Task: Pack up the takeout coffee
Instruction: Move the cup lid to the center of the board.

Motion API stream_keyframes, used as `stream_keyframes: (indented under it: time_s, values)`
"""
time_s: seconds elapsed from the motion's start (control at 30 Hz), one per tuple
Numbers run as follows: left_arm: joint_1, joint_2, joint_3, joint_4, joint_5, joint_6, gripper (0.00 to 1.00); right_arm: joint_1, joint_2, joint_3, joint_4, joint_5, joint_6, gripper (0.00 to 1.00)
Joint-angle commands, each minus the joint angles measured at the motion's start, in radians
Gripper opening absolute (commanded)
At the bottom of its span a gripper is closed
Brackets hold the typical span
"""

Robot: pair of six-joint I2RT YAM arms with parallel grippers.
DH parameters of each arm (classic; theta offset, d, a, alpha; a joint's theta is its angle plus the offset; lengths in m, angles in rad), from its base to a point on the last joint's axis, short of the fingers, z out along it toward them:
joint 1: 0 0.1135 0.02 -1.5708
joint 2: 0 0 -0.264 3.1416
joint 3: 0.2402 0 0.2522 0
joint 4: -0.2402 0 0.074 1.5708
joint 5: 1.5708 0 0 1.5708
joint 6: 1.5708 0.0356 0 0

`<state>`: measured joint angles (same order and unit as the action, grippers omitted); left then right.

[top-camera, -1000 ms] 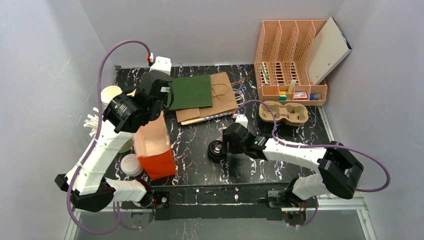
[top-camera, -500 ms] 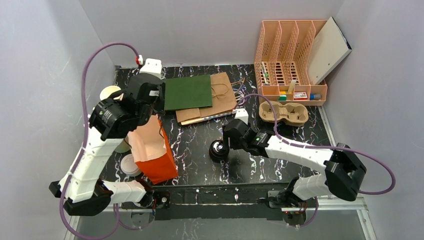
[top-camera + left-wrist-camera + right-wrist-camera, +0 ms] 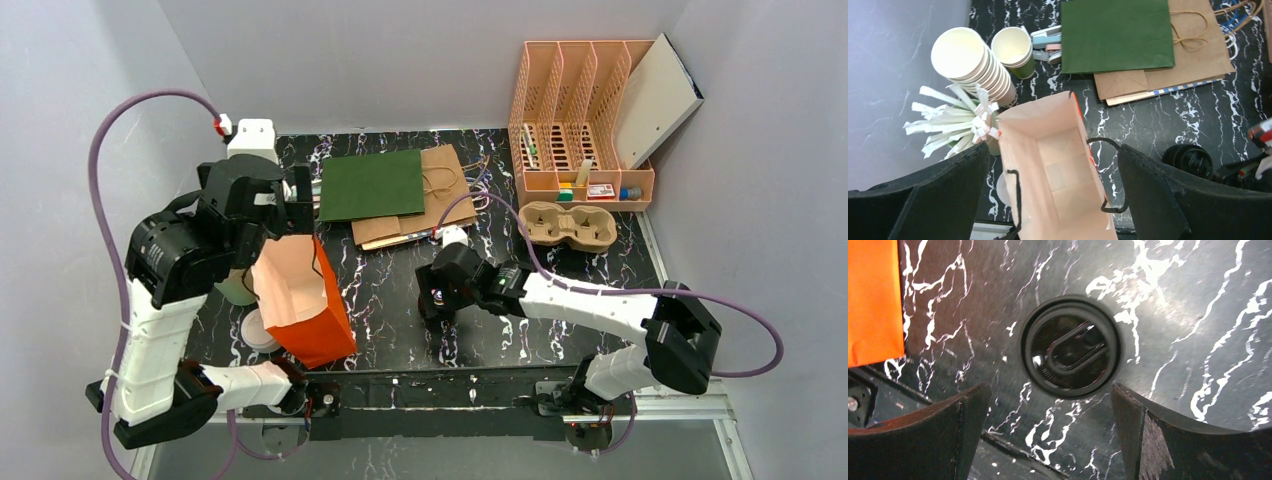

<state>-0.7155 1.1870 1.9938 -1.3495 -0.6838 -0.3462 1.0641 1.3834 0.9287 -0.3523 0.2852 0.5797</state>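
The takeout coffee (image 3: 1071,346) stands upright on the black marble table, and only its round black lid shows from above. My right gripper (image 3: 1050,390) hovers open just over it, one finger on each side and neither touching it. In the top view this gripper (image 3: 434,295) covers most of the cup. The lid (image 3: 1189,161) also shows at the right of the left wrist view. My left gripper (image 3: 1053,150) is open, just above the upright orange paper bag (image 3: 315,325). The bag's mouth gapes and its cream inside (image 3: 1060,165) holds nothing.
A stack of white cups (image 3: 965,57), a lidless green cup (image 3: 1013,47) and a bunch of white straws (image 3: 948,120) stand left of the bag. Flat green (image 3: 372,185) and brown bags (image 3: 445,190), a pulp cup carrier (image 3: 567,225) and a peach organiser (image 3: 575,120) sit behind.
My left gripper opened, let go of the bag's rim and rose back to the left. My right gripper opened wider and slid left over the cup's lid.
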Motion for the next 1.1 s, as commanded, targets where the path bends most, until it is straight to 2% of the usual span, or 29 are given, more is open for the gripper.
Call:
stream_keyframes:
  time_s: [0.0,0.17,0.3,0.6,0.9,1.07]
  values:
    - [0.005,-0.035,-0.002,-0.054,-0.103,-0.035,0.98,0.071,-0.001,0.003,-0.022,0.013,0.077,0.98]
    - [0.005,-0.046,-0.043,-0.031,-0.109,-0.036,0.98,0.154,0.022,-0.012,-0.086,0.103,0.204,0.98]
    - [0.004,-0.075,-0.04,-0.005,-0.165,-0.058,0.98,0.165,0.059,-0.038,-0.107,0.152,0.268,0.98]
    - [0.005,-0.134,-0.045,0.004,-0.238,-0.069,0.98,0.154,0.182,-0.018,-0.04,0.2,0.27,0.96]
    - [0.004,-0.158,-0.083,-0.001,-0.255,-0.073,0.98,-0.017,0.273,0.031,0.09,0.104,0.147,0.82]
    - [0.005,-0.159,-0.095,0.008,-0.261,-0.062,0.98,-0.143,0.345,0.099,0.145,0.062,0.052,0.79]
